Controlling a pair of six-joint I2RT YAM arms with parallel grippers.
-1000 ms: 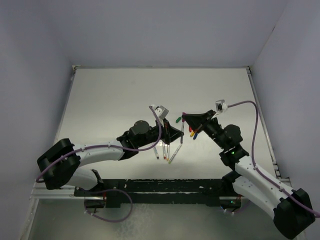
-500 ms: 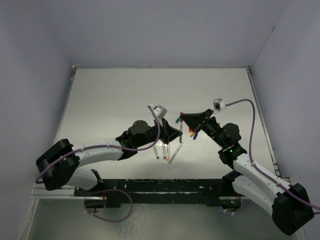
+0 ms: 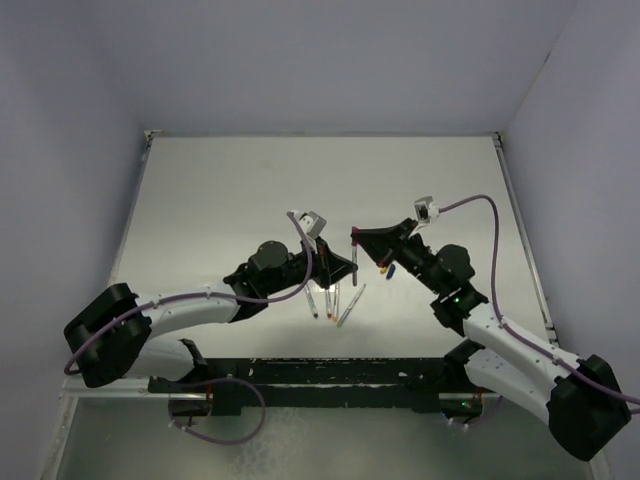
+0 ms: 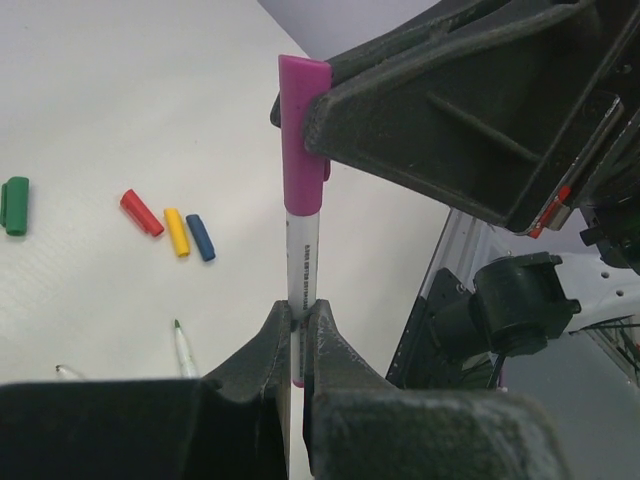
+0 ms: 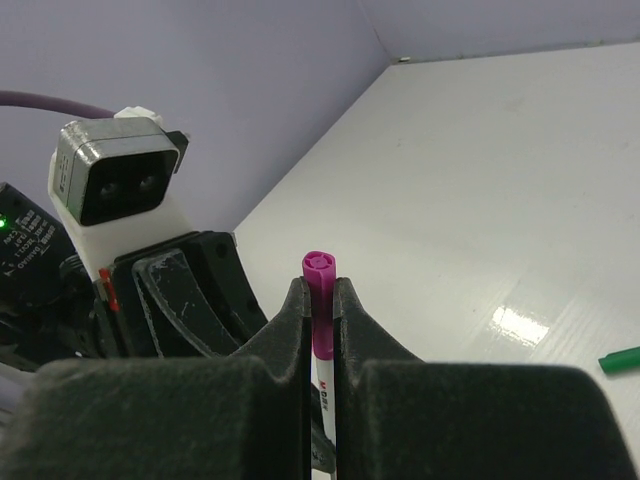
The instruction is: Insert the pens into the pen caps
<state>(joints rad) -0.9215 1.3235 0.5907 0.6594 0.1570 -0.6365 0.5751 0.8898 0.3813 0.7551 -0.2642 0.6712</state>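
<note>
- left gripper (image 4: pixel 298 328) clenched on pen (image 4: pixel 301 255), a smooth pale barrel, upright at frame centre
- right gripper (image 5: pixel 318 300) clamped on purple cap (image 4: pixel 303 135), a glossy cylinder seated over the pen's upper end
- green cap (image 4: pixel 15 205), red cap (image 4: pixel 142 212), yellow cap (image 4: pixel 177 231) and blue cap (image 4: pixel 200 237) lie loose on the matte white table (image 4: pixel 120 90), left of frame

The left arm (image 3: pixel 190 305) and right arm (image 3: pixel 512 347) have white shells and black joints. A purple cable (image 3: pixel 496 235) runs along each to a white camera box (image 5: pixel 118 190) with a grey face. The fingers (image 4: pixel 255 365) are matte black wedges with triangular ribbing. A green light (image 3: pixel 458 296) glows on the right arm.
</note>
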